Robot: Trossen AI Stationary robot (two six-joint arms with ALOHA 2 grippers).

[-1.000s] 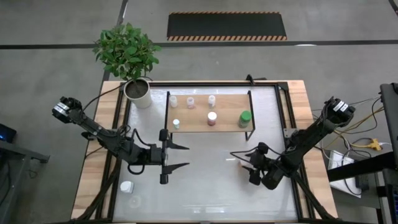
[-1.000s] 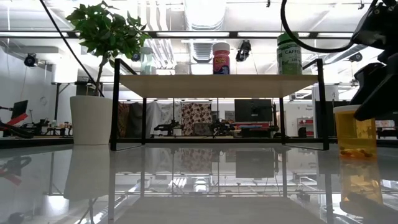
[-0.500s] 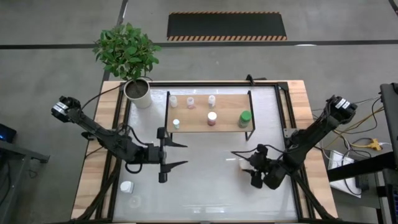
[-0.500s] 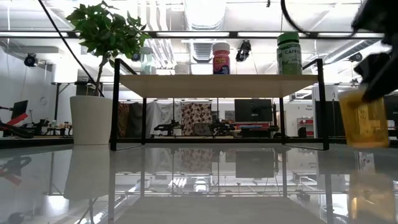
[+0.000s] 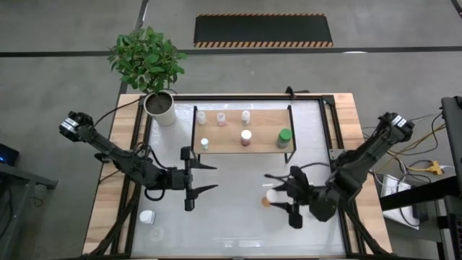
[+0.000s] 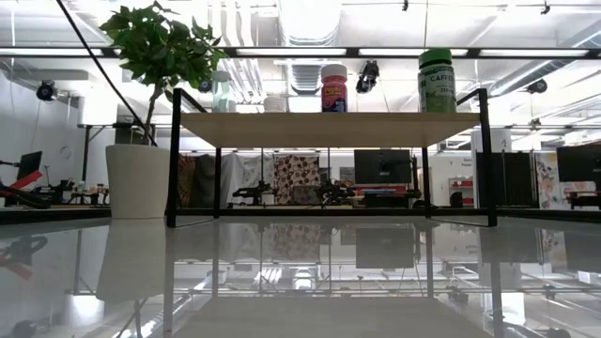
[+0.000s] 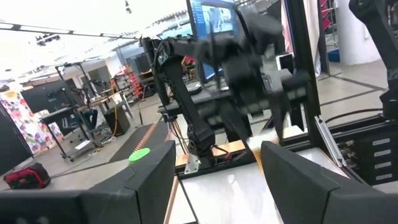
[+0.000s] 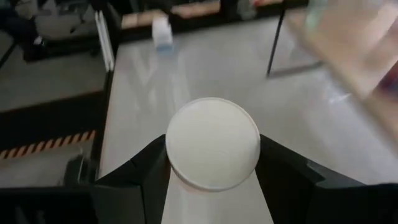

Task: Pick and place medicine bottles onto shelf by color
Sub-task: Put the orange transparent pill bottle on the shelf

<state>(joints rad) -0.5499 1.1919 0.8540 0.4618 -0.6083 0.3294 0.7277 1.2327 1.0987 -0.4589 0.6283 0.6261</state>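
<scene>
The right gripper pinches a white-capped orange bottle above the table in front of the shelf, apparently mid-carry, next needing a clear shelf spot by colour, while the left gripper waits with fingers spread

Only thing I can actually read is "CAFF" on the green bottle up on the shelf; other labels are too small.
</scene>
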